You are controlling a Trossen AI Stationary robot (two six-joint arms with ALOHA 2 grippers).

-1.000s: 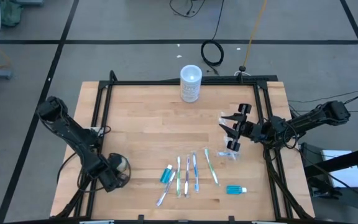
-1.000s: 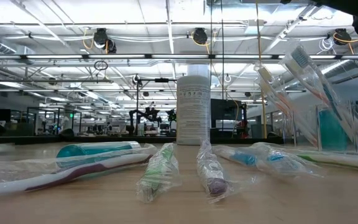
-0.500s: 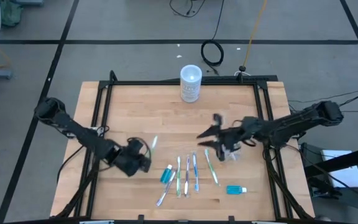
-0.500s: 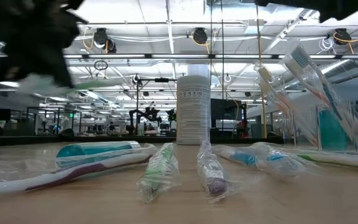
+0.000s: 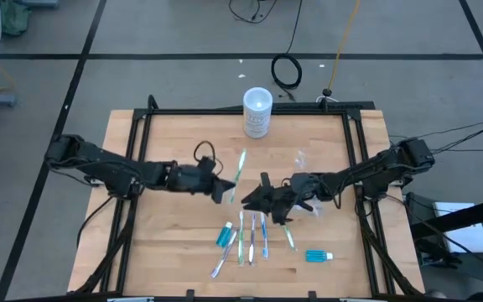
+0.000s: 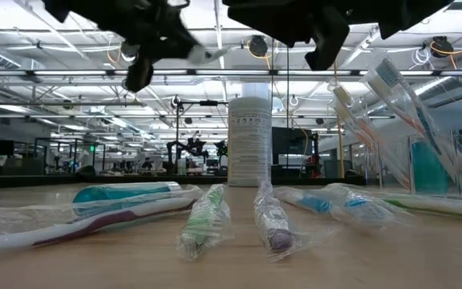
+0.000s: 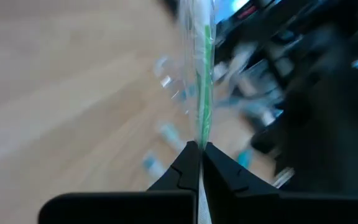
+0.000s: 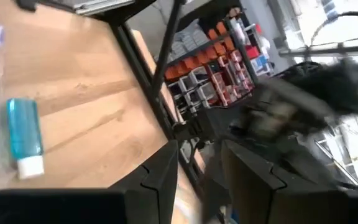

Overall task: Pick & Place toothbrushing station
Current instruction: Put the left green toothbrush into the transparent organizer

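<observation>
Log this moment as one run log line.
left hand: shut on green toothbrush, lifted over table middle | right hand: open, empty, facing it | remaining toothbrushes and tubes: on table | cup: at table's far edge

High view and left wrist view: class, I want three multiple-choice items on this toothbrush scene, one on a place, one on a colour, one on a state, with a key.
1. Where does the white-lidded container stand?
A. at the table's far edge
B. among the toothbrushes
C. on the floor

2. What colour accent has the toothbrush in the left gripper?
A. pink
B. green
C. blue

3. How is the left gripper?
A. wide open
B. shut on the toothbrush
C. shut on a teal tube

Key: 1 A, it stands by the far frame rail; 2 B, a green stripe runs along it; 3 B, the fingers pinch the wrapped brush.
</observation>
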